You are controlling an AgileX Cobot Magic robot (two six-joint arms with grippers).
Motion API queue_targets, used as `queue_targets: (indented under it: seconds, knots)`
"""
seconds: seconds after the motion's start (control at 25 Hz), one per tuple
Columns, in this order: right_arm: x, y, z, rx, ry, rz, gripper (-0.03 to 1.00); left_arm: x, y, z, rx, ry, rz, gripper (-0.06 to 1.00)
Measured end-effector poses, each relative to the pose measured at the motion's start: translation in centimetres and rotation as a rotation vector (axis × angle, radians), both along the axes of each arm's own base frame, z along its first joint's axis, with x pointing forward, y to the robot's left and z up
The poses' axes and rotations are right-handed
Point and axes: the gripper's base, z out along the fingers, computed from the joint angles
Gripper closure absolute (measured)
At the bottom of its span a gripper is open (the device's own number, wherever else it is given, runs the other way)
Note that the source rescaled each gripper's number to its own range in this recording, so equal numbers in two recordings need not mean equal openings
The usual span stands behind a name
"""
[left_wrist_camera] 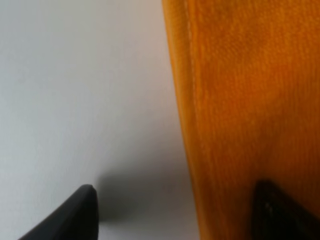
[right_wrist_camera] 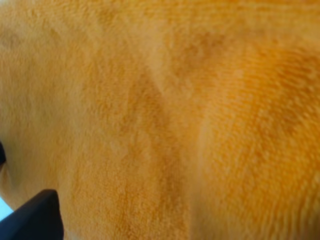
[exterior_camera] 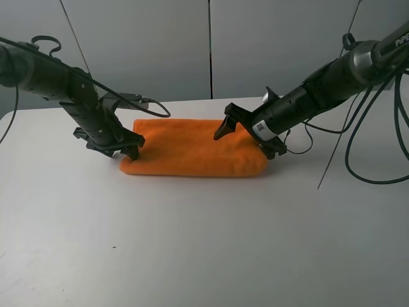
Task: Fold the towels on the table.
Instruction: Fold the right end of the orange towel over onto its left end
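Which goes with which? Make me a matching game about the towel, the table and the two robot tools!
Things:
1. towel
2. table
3. left tool
4. right tool

Descriptions:
A. plain white
B. open, at the towel's right end in the high view
C. fluffy orange, lying as a long strip
D. open, at the towel's left end in the high view

Pairs: 1-C, 2-A, 3-D, 4-B

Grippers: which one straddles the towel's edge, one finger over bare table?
The left gripper: one finger is over the white table, the other over the orange towel. The right gripper faces almost only towel.
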Motion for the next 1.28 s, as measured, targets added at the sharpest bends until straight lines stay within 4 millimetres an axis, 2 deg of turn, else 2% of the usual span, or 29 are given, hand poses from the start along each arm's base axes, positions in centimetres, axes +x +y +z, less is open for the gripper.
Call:
queue_targets:
  seconds: [0.08,0.16,0.24,0.32,0.36,0.6,0.8,0.92,1.12,1.28]
  knots:
    - [-0.1,1.0,0.0,-0.009,-0.015,0.019,0.1,0.0,0.0,0.0,0.0,0.0,0.0,0.14]
    - [-0.1,1.8,-0.2,-0.014,-0.024,0.04,0.24,0.0,0.0,0.0,0.0,0.002,0.0,0.14]
    - [-0.1,2.1,-0.5,-0.018,-0.017,0.042,0.5,0.0,0.0,0.0,0.001,0.002,0.0,0.14]
    - [-0.1,2.1,-0.5,-0.024,-0.012,0.042,0.85,0.0,0.0,0.0,0.001,0.004,0.0,0.14]
    - [-0.1,2.0,-0.6,-0.028,-0.011,0.044,0.89,0.0,0.0,0.0,0.001,0.004,0.0,0.14]
    - [-0.2,1.6,-0.6,-0.053,-0.009,0.093,0.89,-0.1,0.0,0.0,0.006,0.009,-0.004,0.14]
    - [0.3,0.3,-0.1,-0.061,0.005,0.171,0.89,-0.2,0.2,0.0,0.023,0.03,-0.015,0.14]
    - [0.7,-0.2,0.8,-0.074,-0.014,0.214,0.89,-0.3,0.2,0.0,0.029,0.043,-0.014,0.14]
    - [1.5,0.1,3.2,-0.05,-0.058,0.256,0.89,-0.4,0.2,0.0,0.031,0.045,-0.017,0.14]
    - [1.5,0.4,3.6,-0.017,-0.047,0.246,0.89,-0.4,-0.1,0.0,0.042,0.043,-0.034,0.14]
